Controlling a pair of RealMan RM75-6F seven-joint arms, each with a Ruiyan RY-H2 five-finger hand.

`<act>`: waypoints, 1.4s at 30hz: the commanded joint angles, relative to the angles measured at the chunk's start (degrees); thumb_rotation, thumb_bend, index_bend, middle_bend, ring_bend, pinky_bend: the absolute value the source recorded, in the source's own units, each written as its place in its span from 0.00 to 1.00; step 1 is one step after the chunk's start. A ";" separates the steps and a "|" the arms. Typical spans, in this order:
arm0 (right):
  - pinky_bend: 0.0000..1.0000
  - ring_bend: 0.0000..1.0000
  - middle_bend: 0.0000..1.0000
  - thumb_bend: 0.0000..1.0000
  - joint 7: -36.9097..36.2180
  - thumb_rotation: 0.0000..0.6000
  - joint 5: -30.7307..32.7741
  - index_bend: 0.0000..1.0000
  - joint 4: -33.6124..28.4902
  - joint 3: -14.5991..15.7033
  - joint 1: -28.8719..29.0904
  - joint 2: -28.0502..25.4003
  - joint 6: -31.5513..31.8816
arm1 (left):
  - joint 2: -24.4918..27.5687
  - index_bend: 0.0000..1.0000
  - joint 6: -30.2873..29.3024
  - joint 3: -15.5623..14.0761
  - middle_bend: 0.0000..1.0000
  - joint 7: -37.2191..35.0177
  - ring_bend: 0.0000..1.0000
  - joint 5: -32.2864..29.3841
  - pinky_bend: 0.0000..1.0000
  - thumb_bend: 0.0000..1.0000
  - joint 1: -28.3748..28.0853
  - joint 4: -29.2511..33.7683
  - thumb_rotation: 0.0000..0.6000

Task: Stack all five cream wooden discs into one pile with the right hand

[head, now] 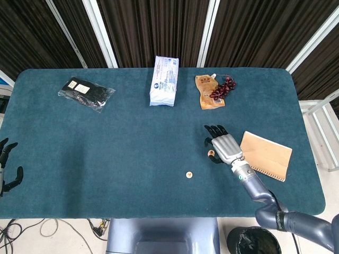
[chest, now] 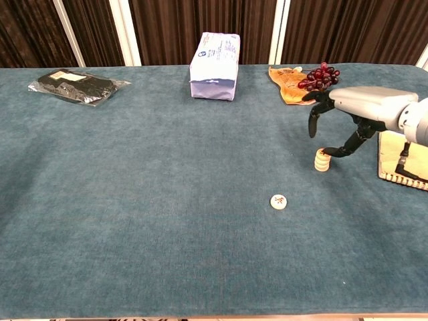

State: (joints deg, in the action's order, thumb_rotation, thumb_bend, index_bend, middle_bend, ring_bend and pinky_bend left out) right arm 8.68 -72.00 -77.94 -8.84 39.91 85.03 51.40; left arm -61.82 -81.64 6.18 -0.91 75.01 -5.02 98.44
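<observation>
A short pile of cream wooden discs [head: 211,154] [chest: 322,160] stands on the teal table, right of centre. One loose cream disc [head: 188,174] [chest: 279,201] with a red mark lies flat, nearer the front edge and left of the pile. My right hand [head: 223,145] [chest: 358,107] hovers just above and right of the pile with its fingers apart and nothing in them; its thumb tip reaches down close to the pile's top. My left hand [head: 7,166] hovers at the table's far left edge, fingers spread and holding nothing.
A tan notebook [head: 266,155] [chest: 401,157] lies just right of the right hand. Along the far edge sit a black packet [head: 85,91], a white pack [head: 164,80], an orange pouch [head: 206,92] and dark grapes [head: 224,87]. A bin [head: 251,241] stands below the front edge.
</observation>
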 commanded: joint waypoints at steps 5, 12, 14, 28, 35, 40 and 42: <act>0.00 0.00 0.00 0.37 2.41 1.00 -2.02 0.38 -9.33 1.20 -0.93 -3.14 2.26 | 0.08 0.16 0.03 -0.02 0.00 -0.34 0.00 0.07 0.00 0.48 0.03 0.14 1.00; 0.00 0.00 0.00 0.37 4.18 1.00 -5.33 0.37 -10.38 3.34 -2.09 0.38 5.57 | 0.21 0.16 0.11 -0.06 0.00 -0.46 0.00 0.13 0.00 0.48 0.02 0.26 1.00; 0.00 0.00 0.00 0.37 4.50 1.00 -6.08 0.37 -9.73 3.99 -2.15 1.52 5.72 | 0.27 0.16 0.23 -0.06 0.00 -0.54 0.00 0.03 0.00 0.48 0.01 0.25 1.00; 0.00 0.00 0.00 0.37 4.51 1.00 -10.23 0.37 -3.90 5.58 -2.28 8.01 7.48 | 0.26 0.16 0.22 -0.10 0.00 -0.44 0.00 0.14 0.00 0.48 -0.03 0.15 1.00; 0.00 0.00 0.00 0.37 4.79 1.00 -9.59 0.37 -2.19 5.99 -2.32 9.00 6.19 | 0.28 0.16 0.24 0.01 0.00 -0.61 0.00 -0.04 0.00 0.48 -0.04 0.10 1.00; 0.00 0.00 0.00 0.37 4.71 1.00 -9.21 0.37 -1.38 6.03 -2.32 9.15 5.47 | 0.17 0.16 -0.04 -0.02 0.00 -0.40 0.00 0.28 0.00 0.48 -0.02 -0.02 1.00; 0.00 0.00 0.00 0.37 4.67 1.00 -9.30 0.37 -1.16 6.16 -2.37 9.17 5.37 | 0.12 0.16 -0.17 0.03 0.00 -0.41 0.00 0.31 0.00 0.48 -0.01 -0.07 1.00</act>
State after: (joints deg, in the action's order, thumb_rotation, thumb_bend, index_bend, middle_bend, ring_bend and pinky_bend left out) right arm 13.37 -81.28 -79.13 -2.72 37.56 94.19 56.80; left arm -61.69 -81.80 6.20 -1.32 75.32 -5.03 98.38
